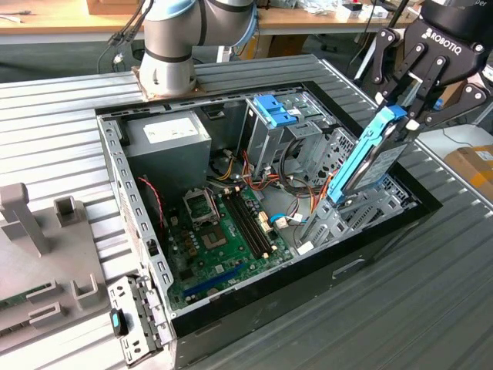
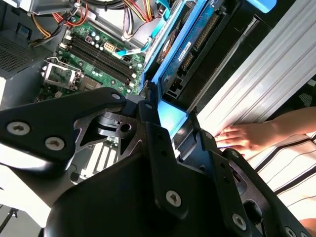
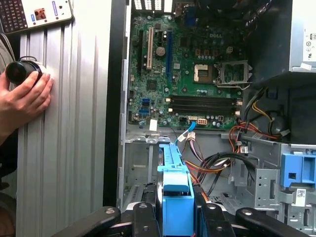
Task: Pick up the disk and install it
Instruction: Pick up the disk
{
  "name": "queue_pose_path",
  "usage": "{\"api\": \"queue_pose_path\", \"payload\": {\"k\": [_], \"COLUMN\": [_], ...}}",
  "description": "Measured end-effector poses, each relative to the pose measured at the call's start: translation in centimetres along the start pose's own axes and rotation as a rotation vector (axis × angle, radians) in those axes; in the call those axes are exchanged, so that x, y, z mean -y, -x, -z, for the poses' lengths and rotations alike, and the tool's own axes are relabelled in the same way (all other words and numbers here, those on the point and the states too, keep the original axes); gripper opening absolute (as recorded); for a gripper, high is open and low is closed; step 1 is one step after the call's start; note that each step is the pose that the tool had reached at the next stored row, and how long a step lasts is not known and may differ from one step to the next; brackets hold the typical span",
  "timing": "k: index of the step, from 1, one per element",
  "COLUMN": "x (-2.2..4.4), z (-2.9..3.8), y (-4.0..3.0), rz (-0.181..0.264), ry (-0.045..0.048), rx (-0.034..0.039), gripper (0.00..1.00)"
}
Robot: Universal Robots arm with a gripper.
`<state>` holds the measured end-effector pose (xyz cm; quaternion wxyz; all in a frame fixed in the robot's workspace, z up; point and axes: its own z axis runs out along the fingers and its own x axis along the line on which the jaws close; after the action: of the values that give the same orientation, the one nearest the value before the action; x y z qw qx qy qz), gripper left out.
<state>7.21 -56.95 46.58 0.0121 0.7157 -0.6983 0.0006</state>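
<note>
Disk (image 1: 368, 158): I am clamping its top end in the gripper (image 1: 402, 114), long axis slanting down from the fingers (image 1: 422, 108) toward the drive bay (image 1: 350, 220).

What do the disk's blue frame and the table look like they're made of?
The frame of the disk looks like moulded plastic: uniform light blue with a soft, matte sheen. The table seems to be ribbed metal, probably aluminium: grey, dull shine, straight parallel grooves.

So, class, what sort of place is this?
Likely a robotics lab: an open computer case on a ribbed metal table, with a robot gripper holding the disk.
</note>
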Motion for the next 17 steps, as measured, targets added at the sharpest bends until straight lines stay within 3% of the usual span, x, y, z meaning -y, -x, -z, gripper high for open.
{"api": "queue_pose_path", "payload": {"k": [2,13,17], "x": [0.00,0.02,0.02], "z": [-0.05,-0.47,-0.50], "y": [-0.01,0.00,-0.01], "rz": [-0.037,-0.033,-0.029], "ry": [0.0007,0.0006,-0.0083], "rx": [-0.0006,-0.0009,-0.0008], "gripper": [0.37,0.37,0.37]}}
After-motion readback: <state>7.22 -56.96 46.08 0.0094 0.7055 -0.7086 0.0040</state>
